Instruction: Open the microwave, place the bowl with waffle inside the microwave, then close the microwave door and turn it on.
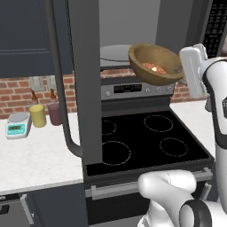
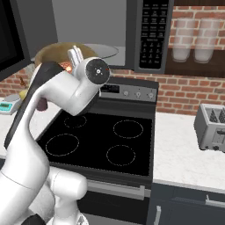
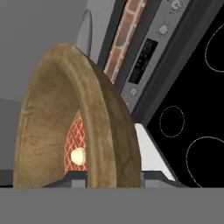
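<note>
Wood grain fills the near part of the hand view: the wide, shallow brown wooden bowl (image 3: 65, 127) stands edge-on right at the end effector (image 3: 94, 177), whose dark tips straddle the rim at the bottom of that view. The jaws pinch the bowl's wall, one tip inside and one outside, as far as the frame lets me judge. Inside lies the small round reddish-pink waffle (image 3: 75, 146) with its pale centre, resting low against the inner wall.

From the left base view the bowl (image 1: 156, 63) hangs in the air above the back of the black stove (image 1: 142, 142) with dashed burner rings, tilted so its opening faces the camera, with the waffle (image 1: 154, 68) visible in it. It sits at the mouth of the large dark grey microwave (image 1: 128, 26), not yet on the round glass turntable (image 1: 116, 52) just behind it. The wide dark grey microwave door (image 1: 84, 80) stands swung open to the left, its curved bar handle hanging down beside it.

The bowl looks stiff and fairly light, so a rim pinch should hold, but a one-sided grip lets it pivot. The waffle is loose and could slide out at this tilt; levelling the bowl before setting it down seems wise.
</note>
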